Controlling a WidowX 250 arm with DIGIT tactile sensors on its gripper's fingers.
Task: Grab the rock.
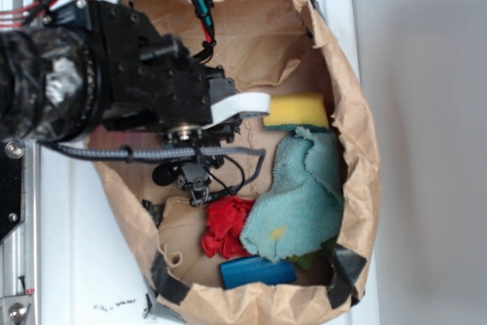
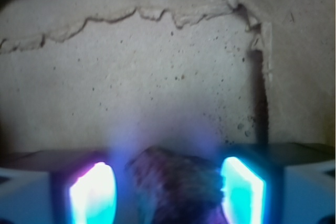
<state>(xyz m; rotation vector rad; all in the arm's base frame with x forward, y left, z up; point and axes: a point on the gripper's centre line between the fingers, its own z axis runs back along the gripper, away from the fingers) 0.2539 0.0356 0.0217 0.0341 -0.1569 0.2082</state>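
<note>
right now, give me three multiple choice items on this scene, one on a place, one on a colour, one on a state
1. Where is the small dark rough rock?
A. between the two fingers of the claw
B. on the white surface outside the brown paper bag
C. on top of the blue rectangular block

2. What colour is the rectangular sponge next to the teal terry cloth?
A. pink
B. yellow
C. black

3. How does the blue rectangular block lie?
A. lifted in the air
B. wrapped inside the cloth
C. flat on the floor of the brown paper bag, beside the red wrinkly cloth lump

Answers: 1 A, the wrist view shows the rock between the glowing fingers. 2 B, the exterior view shows a yellow top. 3 C, it rests near the bag's lower edge.
</note>
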